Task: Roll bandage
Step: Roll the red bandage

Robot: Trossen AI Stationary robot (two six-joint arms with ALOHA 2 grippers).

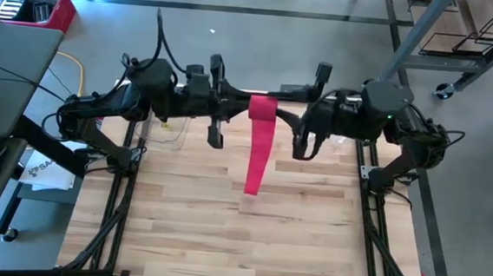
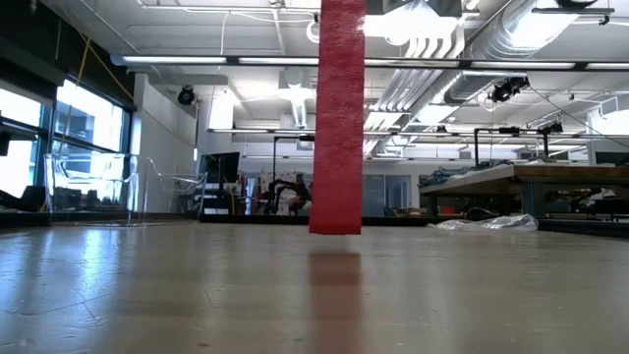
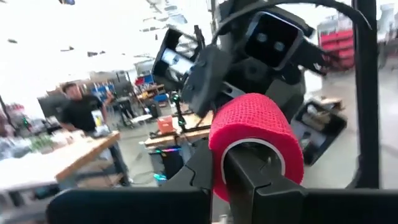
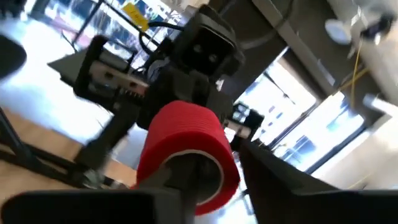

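My left gripper (image 1: 232, 102) and right gripper (image 1: 286, 95) meet nose to nose high above the middle of the table (image 1: 222, 232), and between them they carry the bandage (image 1: 258, 147). In each wrist view a finger is threaded through the hollow core of the red roll (image 3: 256, 134), so the roll sits on the fingers like a spool on an axle; I judge both grippers engaged with it, the right fingers spread inside the core, the left pinched shut, though I cannot see the tips. The roll's long axis runs left to right, from one gripper straight to the other, and both arms are equally near it. From the roll a loose red tail (image 2: 337, 118) hangs straight down, its lower end hovering just above the wood without clearly touching. The rolling looks partly done: that hanging length remains to be wound. The next turn depends on the axle staying level while the tail feeds up squarely.
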